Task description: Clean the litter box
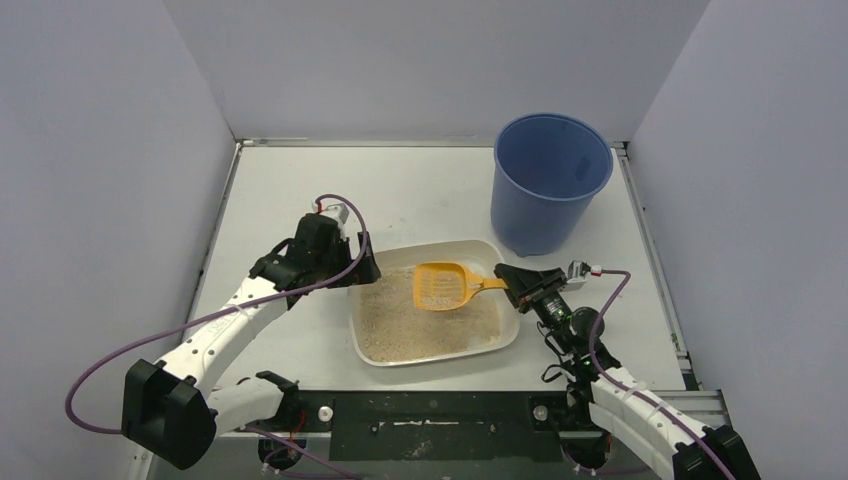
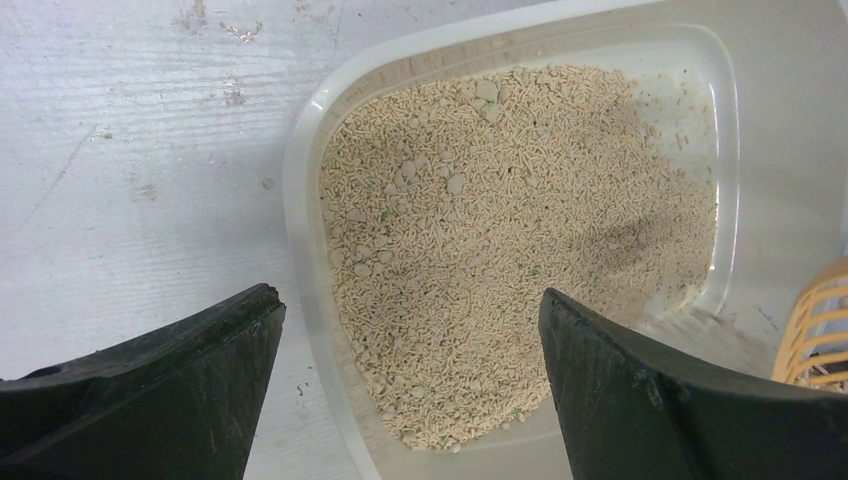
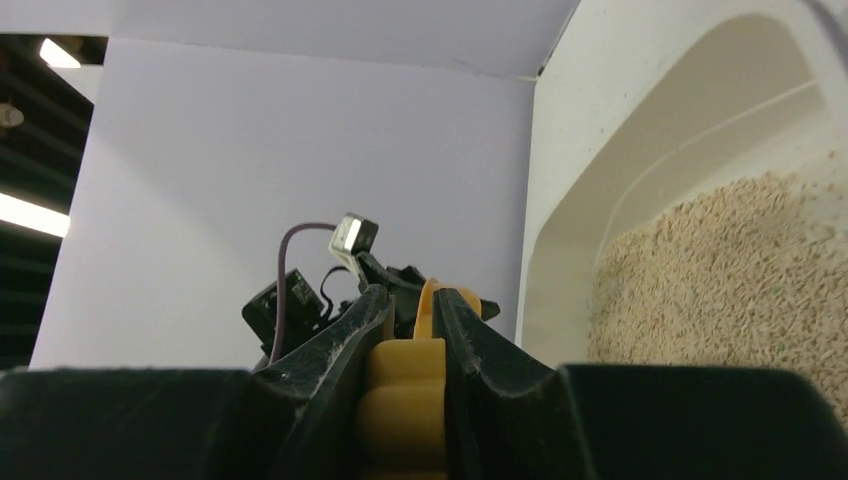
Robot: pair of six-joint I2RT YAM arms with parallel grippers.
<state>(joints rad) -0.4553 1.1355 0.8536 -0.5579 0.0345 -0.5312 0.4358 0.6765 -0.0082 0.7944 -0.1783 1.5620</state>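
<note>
One shallow plastic litter box [image 1: 432,357] mid-counter [image 1: 300,190], toward near edge; bucket [image 1: 550,180] far right. Thin rim prob. flexy, smooth. Litter adds wt and shifts if tilted, so keep level and grip at rim wall. Wide-apart left end effector [image 2: 408,298] straddles left rim, nothing clamped. Closed right end effector [image 3: 410,300] pinches orange scoop [image 1: 443,285] handle over the litter; scoop load unclear.

Orange slotted scoop [image 1: 442,286]: head directly ahead of the right gripper [image 1: 508,285], handle reaching back between its fingertips. Blue bucket [image 1: 548,180]: upright, beyond that gripper, apart from it. White table [image 1: 290,190]: beneath.
</note>
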